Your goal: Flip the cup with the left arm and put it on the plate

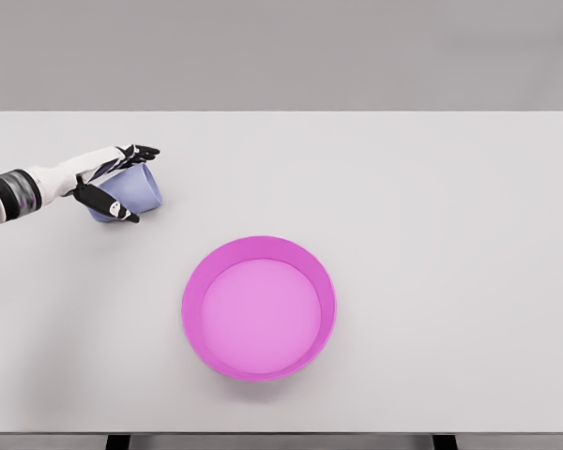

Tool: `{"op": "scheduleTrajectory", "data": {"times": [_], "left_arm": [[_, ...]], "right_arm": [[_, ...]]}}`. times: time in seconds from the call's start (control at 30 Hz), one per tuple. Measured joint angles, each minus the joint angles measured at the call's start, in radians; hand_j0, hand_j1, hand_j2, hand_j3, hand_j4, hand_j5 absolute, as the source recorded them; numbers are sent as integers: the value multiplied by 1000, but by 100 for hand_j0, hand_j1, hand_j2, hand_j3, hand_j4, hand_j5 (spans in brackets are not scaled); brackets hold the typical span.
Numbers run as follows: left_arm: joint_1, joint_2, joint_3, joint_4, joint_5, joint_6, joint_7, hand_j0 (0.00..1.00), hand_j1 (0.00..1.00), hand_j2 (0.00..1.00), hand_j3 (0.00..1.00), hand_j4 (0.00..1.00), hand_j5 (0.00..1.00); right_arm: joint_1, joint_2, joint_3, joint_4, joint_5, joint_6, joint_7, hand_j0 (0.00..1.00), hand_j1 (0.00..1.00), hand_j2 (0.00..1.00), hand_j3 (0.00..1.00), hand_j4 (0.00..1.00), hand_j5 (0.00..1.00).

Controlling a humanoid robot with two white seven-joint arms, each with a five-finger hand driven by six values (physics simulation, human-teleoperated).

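A pale blue cup point(137, 190) is at the table's left side, tilted, with its mouth toward the right. My left hand point(122, 180) reaches in from the left edge and is curled around it, fingers over the top and thumb below. A round magenta plate point(259, 307) with a raised rim sits at the middle front of the table, well to the right of and nearer than the cup. The right arm does not show.
The white table point(432, 206) spans the whole view; its front edge runs along the bottom with two dark legs beneath.
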Motion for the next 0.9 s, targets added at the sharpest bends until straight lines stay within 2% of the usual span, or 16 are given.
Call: {"op": "scheduleTrajectory", "data": {"times": [0.03,0.17,0.37,0.47,0.53,0.8,0.9], "left_arm": [[2,-1,0,0,-2,0,0,80,80,80,80,80,80],[0,-2,0,1,-4,-1,1,62,62,62,62,62,62],[2,-3,0,0,-1,-5,0,59,59,59,59,59,59],[17,-3,7,-34,15,-71,-1,57,57,57,57,57,57],[24,1,11,-78,61,-130,-1,57,57,57,57,57,57],[133,42,22,-304,289,-241,-4,58,58,58,58,58,58],[141,55,34,-360,352,-272,-5,58,58,58,58,58,58]], "right_arm": [[0,0,0,0,0,0,0,100,100,100,100,100,100],[0,0,0,0,0,0,0,100,100,100,100,100,100],[0,0,0,0,0,0,0,100,100,100,100,100,100],[0,0,0,0,0,0,0,100,100,100,100,100,100],[0,0,0,0,0,0,0,100,100,100,100,100,100],[0,0,0,0,0,0,0,100,100,100,100,100,100],[0,0,0,0,0,0,0,100,100,100,100,100,100]]}}
